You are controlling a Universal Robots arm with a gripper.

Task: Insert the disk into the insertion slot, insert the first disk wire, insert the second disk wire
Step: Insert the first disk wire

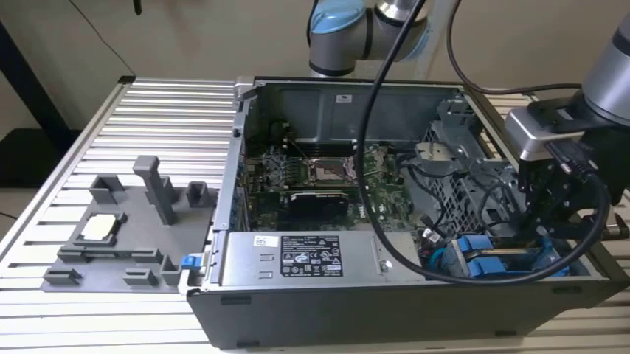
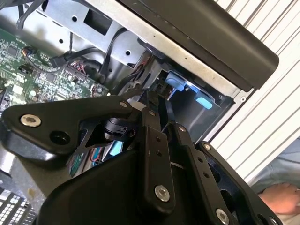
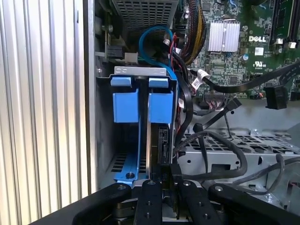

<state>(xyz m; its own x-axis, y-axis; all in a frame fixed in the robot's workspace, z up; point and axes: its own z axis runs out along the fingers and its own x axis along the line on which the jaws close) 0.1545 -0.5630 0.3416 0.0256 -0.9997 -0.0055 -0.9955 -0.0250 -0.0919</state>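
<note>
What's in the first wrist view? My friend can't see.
The end effector sits at the edge of the disk, which stands in the insertion slot beside another blue-fronted unit. Black cables and a green circuit board lie alongside.

You have one open computer case mid-frame in the exterior view, with two blue-fronted drives and one silver box inside it. One grey fixture sits at the lower left.

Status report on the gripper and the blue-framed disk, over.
Gripper at the grey perforated metal drive cage. Grey disk in bright blue carrier stands inside it beside another blue-fronted unit. Black cables crowd alongside.
</note>
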